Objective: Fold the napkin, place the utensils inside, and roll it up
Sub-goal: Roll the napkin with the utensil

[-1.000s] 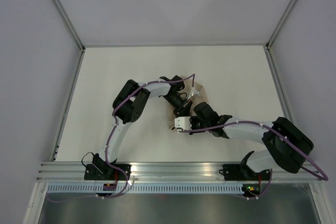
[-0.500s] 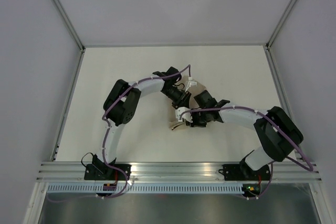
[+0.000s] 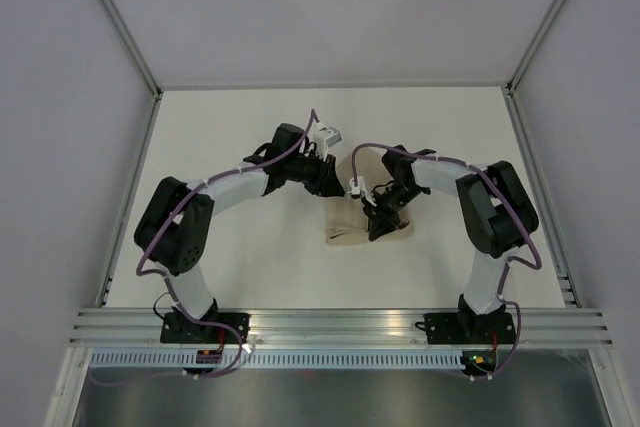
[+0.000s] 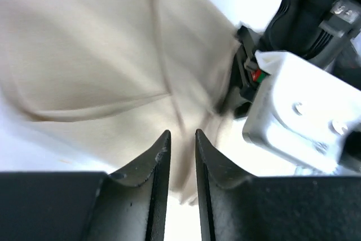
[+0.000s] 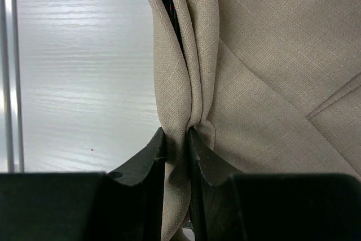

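The beige napkin (image 3: 361, 233) lies bunched and partly lifted at the middle of the white table, between my two grippers. My right gripper (image 3: 379, 224) is shut on a gathered fold of its edge, which runs up between the jaws in the right wrist view (image 5: 176, 134); the cloth (image 5: 271, 55) spreads to the right there. My left gripper (image 3: 338, 187) sits at the napkin's upper left. In the blurred left wrist view (image 4: 181, 136) its jaws are nearly closed with nothing between them. A dark utensil partly shows inside the fold.
The right arm's white wrist camera (image 4: 299, 111) is close beside the left gripper. The white table (image 3: 240, 137) is bounded by metal rails at the left (image 3: 130, 197) and right (image 3: 535, 187), and by the arm bases at the near edge.
The left arm has swung outward, the right arm inward and toward the back. The left gripper has moved up and left, the right wrist has turned over the napkin, and more of the cloth now shows below them.
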